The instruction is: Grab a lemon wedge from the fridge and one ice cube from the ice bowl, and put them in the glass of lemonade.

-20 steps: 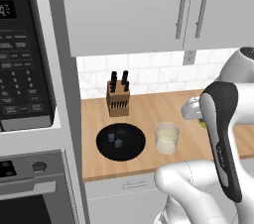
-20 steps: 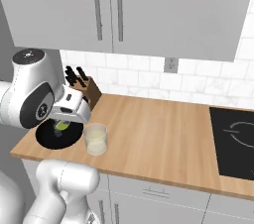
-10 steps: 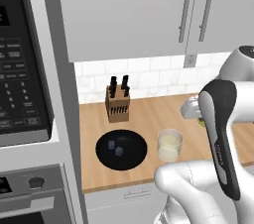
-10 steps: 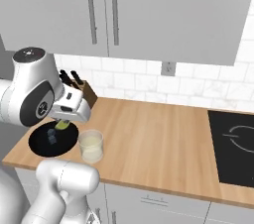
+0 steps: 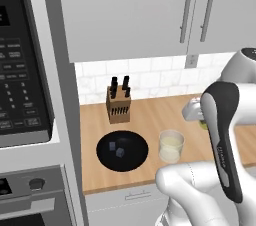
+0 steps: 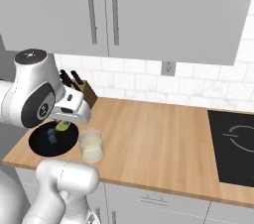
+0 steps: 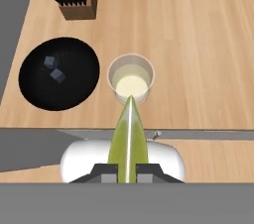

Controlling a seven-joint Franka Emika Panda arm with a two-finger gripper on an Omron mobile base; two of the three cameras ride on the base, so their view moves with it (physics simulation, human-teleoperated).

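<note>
Currently jaws pinched tight on lemon wedge (image 7: 129, 136), gripper (image 7: 127, 171) hovering high and short of glass of lemonade (image 7: 130, 80), wedge tip not yet over rim; ice bowl (image 7: 34, 86) beside glass, two ice cubes inside. Judgement: wedge light, soft, slick — squeezes out easily; grip broad flanks, not thin edge

wooden counter (image 5: 150, 115) mid-frame, knife block (image 5: 118, 106) at back, black ice bowl (image 5: 122, 151) front left holding 2 ice cubes (image 5: 120, 153), glass of lemonade (image 5: 171, 146) just right of bowl, cooktop (image 6: 233, 153) far right
</note>
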